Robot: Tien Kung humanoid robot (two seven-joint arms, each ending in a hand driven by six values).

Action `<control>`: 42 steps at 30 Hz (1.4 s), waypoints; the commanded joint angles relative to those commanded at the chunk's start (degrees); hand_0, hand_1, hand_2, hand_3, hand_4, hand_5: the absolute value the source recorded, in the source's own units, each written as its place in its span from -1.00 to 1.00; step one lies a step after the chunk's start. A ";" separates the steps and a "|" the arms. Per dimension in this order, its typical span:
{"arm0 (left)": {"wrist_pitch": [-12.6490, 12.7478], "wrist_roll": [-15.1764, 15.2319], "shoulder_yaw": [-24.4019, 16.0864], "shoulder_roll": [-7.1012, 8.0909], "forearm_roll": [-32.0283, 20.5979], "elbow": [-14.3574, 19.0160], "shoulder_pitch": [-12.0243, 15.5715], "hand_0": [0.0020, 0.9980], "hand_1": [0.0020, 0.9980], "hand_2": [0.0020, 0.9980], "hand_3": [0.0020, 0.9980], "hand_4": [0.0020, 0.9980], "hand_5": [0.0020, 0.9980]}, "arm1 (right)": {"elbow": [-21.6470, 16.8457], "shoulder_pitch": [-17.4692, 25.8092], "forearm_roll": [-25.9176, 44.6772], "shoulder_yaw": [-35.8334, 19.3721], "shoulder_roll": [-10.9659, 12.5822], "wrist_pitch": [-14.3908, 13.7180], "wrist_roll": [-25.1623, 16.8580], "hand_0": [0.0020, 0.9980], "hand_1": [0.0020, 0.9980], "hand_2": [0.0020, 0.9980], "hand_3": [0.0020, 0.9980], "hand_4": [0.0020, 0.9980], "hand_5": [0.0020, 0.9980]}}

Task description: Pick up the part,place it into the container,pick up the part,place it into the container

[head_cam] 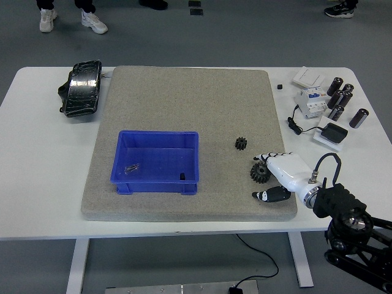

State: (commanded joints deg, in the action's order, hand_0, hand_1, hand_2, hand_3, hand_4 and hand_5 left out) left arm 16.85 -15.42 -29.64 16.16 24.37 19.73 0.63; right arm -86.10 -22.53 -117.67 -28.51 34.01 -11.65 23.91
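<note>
A small black gear (241, 144) lies on the grey mat right of the blue bin (158, 182). A larger black gear (260, 173) lies lower right on the mat. My right hand (273, 177), white with black fingertips, reaches in from the lower right; its fingers are spread around the larger gear, fingertips above it and thumb below, not closed on it. The bin holds a small metal piece (132, 167) and a small dark part (182, 176). My left arm is out of view.
The grey mat (184, 98) covers the table's middle. A black pouch (82, 89) lies at the back left. Several black cylinders (343, 98), a white breaker (310, 102), a black adapter (334, 133) and a white card (309, 77) sit at the right. People's feet show at the top.
</note>
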 joint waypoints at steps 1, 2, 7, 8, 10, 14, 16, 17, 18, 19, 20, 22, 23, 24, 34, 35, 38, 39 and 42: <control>0.00 0.01 0.00 0.01 0.00 0.00 0.00 0.35 0.33 0.18 0.13 0.14 -0.30 | 0.14 -0.10 0.16 0.07 -0.01 -0.05 -0.06 0.03 0.28 0.42 0.50 0.44 -0.28; 0.01 0.00 0.00 0.01 0.02 0.00 0.01 0.35 0.33 0.18 0.13 0.14 -0.30 | 0.36 -0.23 0.39 0.18 -0.03 -0.10 -0.12 0.03 0.28 0.42 0.50 0.44 -0.28; 0.06 0.02 0.07 0.04 -0.04 0.05 0.10 0.35 0.33 0.18 0.13 0.14 -0.30 | 1.37 -0.64 1.69 0.65 -0.13 0.04 -0.40 -0.16 0.05 0.26 0.42 0.19 -0.40; 0.08 0.06 0.10 0.04 -0.10 0.05 0.13 0.35 0.33 0.18 0.13 0.14 -0.30 | 1.51 -0.65 1.97 0.77 -0.13 0.07 -0.48 -0.16 0.05 0.26 0.42 0.19 -0.40; 0.10 0.11 0.17 0.03 -0.19 0.05 0.19 0.35 0.33 0.18 0.13 0.14 -0.30 | 1.61 -0.64 2.36 0.89 -0.14 0.06 -0.61 -0.16 0.05 0.26 0.42 0.19 -0.40; 0.14 0.24 0.35 -0.04 -0.42 0.05 0.34 0.35 0.33 0.18 0.13 0.14 -0.30 | 1.61 -0.61 3.13 1.07 -0.15 -0.30 -1.09 -0.21 -0.04 0.16 0.40 0.06 -0.51; 0.14 0.32 0.42 -0.04 -0.53 0.03 0.36 0.35 0.33 0.18 0.13 0.14 -0.30 | 1.67 -0.69 3.42 1.24 -0.19 -0.42 -1.27 -0.21 -0.04 0.16 0.40 0.06 -0.51; 0.14 0.40 0.47 -0.03 -0.62 0.01 0.37 0.35 0.33 0.18 0.13 0.14 -0.30 | 1.72 -0.71 3.49 1.33 -0.22 -0.51 -1.35 -0.21 -0.04 0.16 0.40 0.06 -0.51; 0.15 0.51 0.53 0.00 -0.75 -0.01 0.36 0.35 0.33 0.18 0.13 0.14 -0.30 | 1.79 -0.71 3.53 1.45 -0.28 -0.68 -1.44 -0.21 -0.04 0.16 0.40 0.06 -0.51; 0.16 0.58 0.56 0.02 -0.81 -0.02 0.35 0.35 0.34 0.19 0.13 0.13 -0.30 | 1.83 -0.69 3.59 1.54 -0.32 -0.81 -1.51 -0.24 -0.02 0.08 0.39 -0.02 -0.63; 0.18 0.65 0.58 0.05 -0.86 -0.03 0.36 0.35 0.34 0.19 0.13 0.13 -0.30 | 1.90 -0.67 3.61 1.68 -0.36 -1.00 -1.60 -0.24 -0.02 0.08 0.39 -0.02 -0.63; 0.27 0.72 0.56 0.08 -0.91 -0.03 0.40 0.35 0.34 0.19 0.13 0.13 -0.30 | 2.05 -0.60 3.72 1.99 -0.43 -1.43 -1.82 -0.24 -0.02 0.08 0.39 -0.02 -0.63; 0.30 0.75 0.57 0.09 -0.94 -0.02 0.42 0.35 0.34 0.19 0.13 0.13 -0.30 | 2.11 -0.58 3.75 2.10 -0.44 -1.61 -1.92 -0.24 -0.02 0.08 0.39 -0.02 -0.63; 0.34 0.77 0.57 0.09 -0.97 -0.01 0.45 0.35 0.34 0.19 0.13 0.13 -0.30 | 2.17 -0.57 3.78 2.22 -0.44 -1.83 -2.01 -0.24 -0.02 0.08 0.39 -0.02 -0.63; 0.62 0.87 0.56 0.04 -1.04 0.03 0.63 0.35 0.33 0.18 0.14 0.13 -0.30 | -0.63 -0.07 6.19 -0.57 0.11 -4.98 -3.18 -0.13 -0.03 -0.24 0.28 -0.02 -1.00; 0.64 0.87 0.57 0.03 -1.05 0.03 0.64 0.35 0.33 0.18 0.14 0.13 -0.30 | -1.20 -0.09 6.35 -1.09 0.18 -5.36 -3.21 -0.13 -0.03 -0.24 0.28 -0.02 -1.00; 0.68 0.83 0.58 0.00 -1.04 0.06 0.66 0.35 0.33 0.19 0.14 0.13 -0.28 | -3.50 -0.68 7.15 -2.56 0.33 -6.36 -3.23 -0.12 -0.02 -0.26 0.27 -0.04 -1.00; 0.70 0.78 0.55 -0.01 -0.98 0.07 0.66 0.35 0.33 0.19 0.14 0.13 -0.28 | -4.39 -1.05 7.20 -2.97 0.32 -6.68 -3.18 -0.12 -0.02 -0.26 0.27 -0.04 -1.00; 0.74 0.65 0.46 -0.02 -0.82 0.12 0.69 0.35 0.33 0.19 0.14 0.13 -0.28 | -7.32 -2.81 7.04 -3.61 -0.18 -7.41 -2.78 -0.12 -0.02 -0.26 0.27 -0.04 -1.00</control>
State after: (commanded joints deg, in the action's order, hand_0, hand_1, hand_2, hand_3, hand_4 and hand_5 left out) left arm 17.59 -14.78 -29.18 16.14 23.55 19.85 1.32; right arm -93.42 -25.34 -110.63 -32.13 33.83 -19.06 21.13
